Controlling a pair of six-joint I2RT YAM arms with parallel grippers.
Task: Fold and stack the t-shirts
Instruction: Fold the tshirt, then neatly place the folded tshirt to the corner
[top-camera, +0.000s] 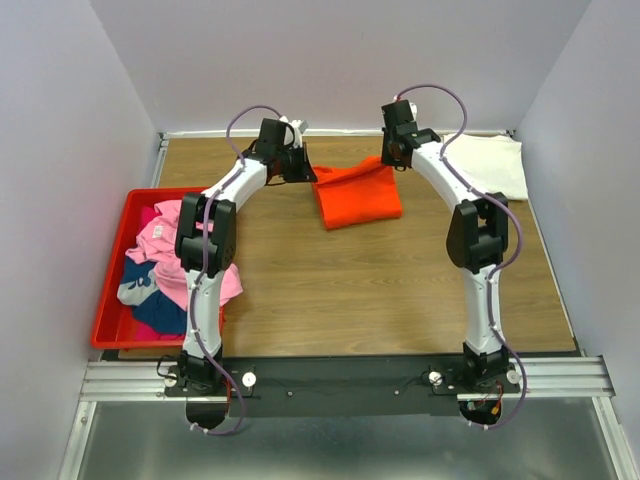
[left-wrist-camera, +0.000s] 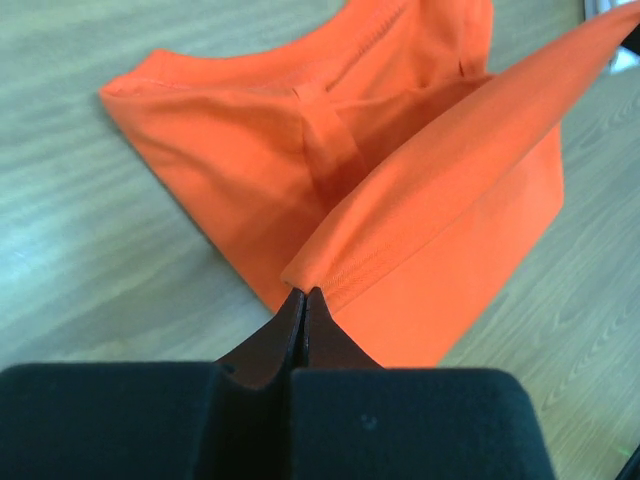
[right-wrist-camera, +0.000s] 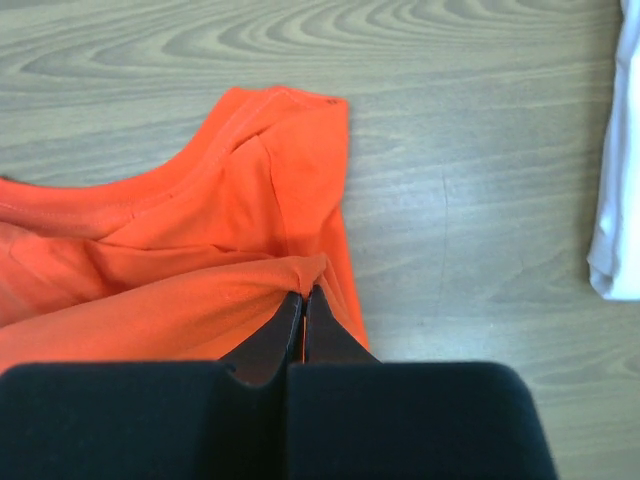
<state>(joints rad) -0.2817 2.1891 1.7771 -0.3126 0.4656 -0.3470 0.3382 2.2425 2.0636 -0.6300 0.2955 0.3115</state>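
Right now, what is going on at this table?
Both arms are handling the orange t-shirt at the far middle of the table. The left gripper and the right gripper are each shut on its cloth, holding one edge lifted. A cream-white t-shirt lies folded at the far right. More shirts, pink and dark blue, lie in the red bin on the left.

The orange t-shirt (top-camera: 358, 197) is seen in plain bright orange, the cream-white t-shirt (top-camera: 490, 165) in plain cream-white. A pink t-shirt (top-camera: 165, 232) and a dark blue t-shirt (top-camera: 160, 312) are shown in a red bin (top-camera: 125, 338). The worktop (top-camera: 350, 290) is patterned in brown wood grain. The left fingers (left-wrist-camera: 268, 345) and right fingers (right-wrist-camera: 268, 345) are black.
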